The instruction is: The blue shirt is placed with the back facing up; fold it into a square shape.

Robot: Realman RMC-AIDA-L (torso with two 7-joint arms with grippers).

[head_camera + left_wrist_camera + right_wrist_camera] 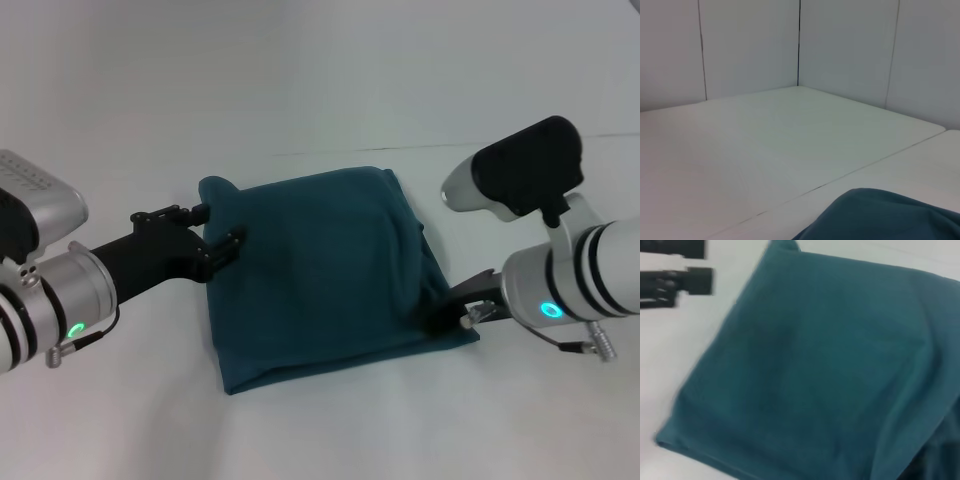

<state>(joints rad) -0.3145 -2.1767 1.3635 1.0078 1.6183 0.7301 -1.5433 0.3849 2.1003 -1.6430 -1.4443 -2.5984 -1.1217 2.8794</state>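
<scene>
White tabletop (330,90) against pale panelled walls; the blue shirt (320,280) lies mid-table, already folded into a rough square.

Plain side up, no lettering showing. Left gripper (222,232) sits at the shirt's left edge near the far corner, fingers (232,245) apart and around no cloth that I can see; whether the lower one touches the fabric I cannot tell. Right gripper (450,310) is low at the near right corner, its tips lost against the dark cloth, so I cannot tell how its fingers stand. Judgement: one gripper at each side suits squaring off or letting go of a finished fold. The right side bulges with doubled layers. Sleeves, collar and hem are tucked out of sight. Left wrist view catches only a curved shirt edge (880,215).
</scene>
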